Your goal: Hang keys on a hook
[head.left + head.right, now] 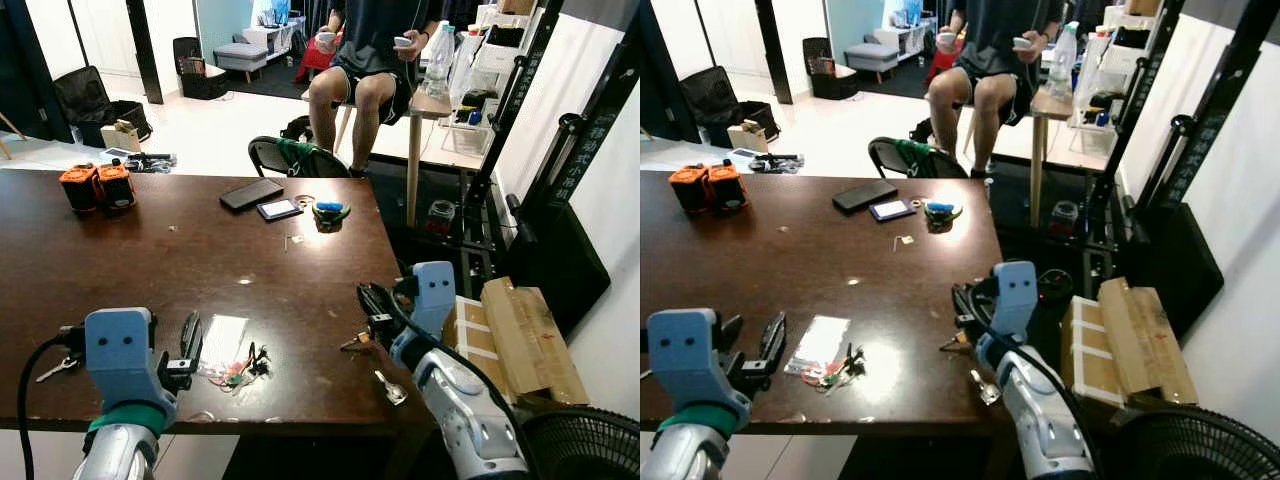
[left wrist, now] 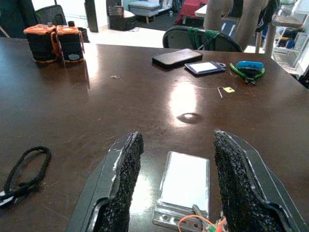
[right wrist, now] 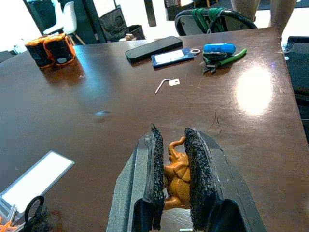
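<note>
The room is a lived-in one: a seated person [image 1: 365,60] faces the far edge of the surface [image 1: 150,250], a green-draped chair [image 1: 295,157] is pushed against that edge, and cardboard boxes [image 1: 515,335] lie on the floor off the surface's right side. No hook can be made out anywhere, so where the keys must end up is unknown for now.

The dark brown surface carries, far from the robot, two orange packs [image 1: 97,186] at the left and a phone [image 1: 251,193], a small card [image 1: 279,209] and a blue-green tool [image 1: 330,211] near the far middle.

Near the front edge the relation that matters: the right end effector [image 3: 173,169] is narrowly open above an orange charm [image 3: 177,175] on the surface, which I take to belong to the keys [image 1: 358,343] lying at the surface's right front corner. A loose key [image 1: 390,388] lies just beside the right arm, nearer the front edge.

The left end effector [image 2: 176,183] stands wide open, holding nothing, over a clear card sleeve [image 2: 186,183] with a tangle of orange cord [image 1: 240,368] at its near end, left of the keys. A black cord loop [image 2: 24,169] lies further left.

The right arm does not have the keys yet; a grasp seems next.
</note>
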